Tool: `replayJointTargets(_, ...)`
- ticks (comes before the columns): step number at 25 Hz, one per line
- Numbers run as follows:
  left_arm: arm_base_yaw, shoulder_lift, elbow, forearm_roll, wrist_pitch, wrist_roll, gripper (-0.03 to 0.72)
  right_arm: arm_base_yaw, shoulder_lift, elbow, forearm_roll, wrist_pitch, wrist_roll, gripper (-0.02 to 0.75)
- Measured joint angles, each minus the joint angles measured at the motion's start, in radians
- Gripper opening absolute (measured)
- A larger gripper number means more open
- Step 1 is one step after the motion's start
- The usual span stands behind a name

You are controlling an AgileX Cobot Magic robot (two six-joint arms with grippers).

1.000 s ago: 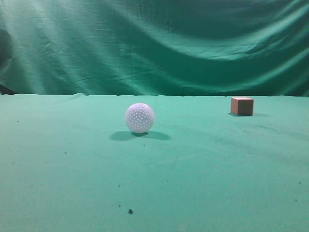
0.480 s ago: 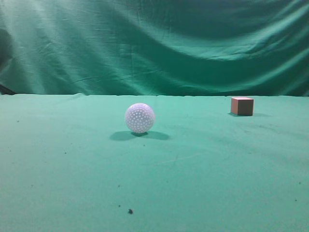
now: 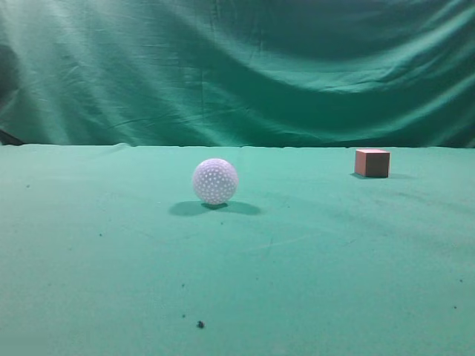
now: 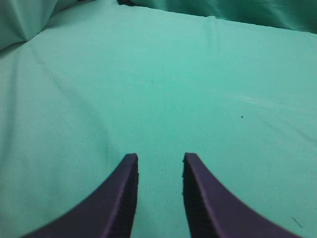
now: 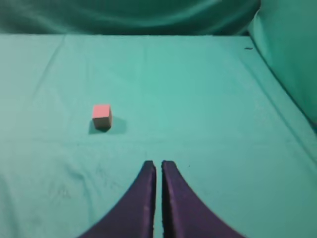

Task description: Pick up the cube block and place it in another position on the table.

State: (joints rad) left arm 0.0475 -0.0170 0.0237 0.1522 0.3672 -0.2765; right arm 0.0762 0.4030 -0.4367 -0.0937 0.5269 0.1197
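Comparing the three exterior pictures, no shift is found: the cube block [image 3: 372, 162] rests untouched on the tabletop [image 3: 312, 252], well right of the white ball [image 3: 215, 181], so the pick is judged not yet begun. The right gripper [image 5: 158, 164] is shown clenched, fingers nearly touching, the cube ahead and left, well apart. The left gripper [image 4: 159, 157] is parted, holding nothing.

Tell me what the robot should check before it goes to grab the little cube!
1. Cube block sits flat on the table: ok.
2. Nothing touching the cube; white dimpled ball is well apart: ok.
3. Right gripper open enough to fit the cube: not ok, its fingers are almost together.
4. Right gripper lined up with the cube: not ok, cube lies ahead and to the left.
5. Left gripper empty, fingers apart: ok.
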Motion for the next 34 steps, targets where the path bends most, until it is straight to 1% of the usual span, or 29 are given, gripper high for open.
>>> replayJointTargets(3,0.000,0.000,0.000,0.000,0.000,0.000,0.262,-0.068,-0.149,0.178,0.029,-0.111,0.000,0.000)
replayJointTargets(5,0.000,0.000,0.000,0.000,0.000,0.000,0.262,-0.104,-0.240,0.276,0.051,-0.138,0.000,0.000)
replayJointTargets(7,0.000,0.000,0.000,0.000,0.000,0.000,0.262,-0.121,-0.324,0.366,0.078,-0.155,0.000,0.000)
replayJointTargets(10,0.000,0.000,0.000,0.000,0.000,0.000,0.262,-0.129,-0.403,0.452,0.111,-0.159,0.000,0.000)
replayJointTargets(15,0.000,0.000,0.000,0.000,0.000,0.000,0.262,-0.129,-0.414,0.461,0.122,-0.137,-0.005,0.000)
replayJointTargets(34,0.000,0.000,0.000,0.000,0.000,0.000,0.262,-0.129,-0.414,0.461,0.124,-0.137,-0.010,0.000)
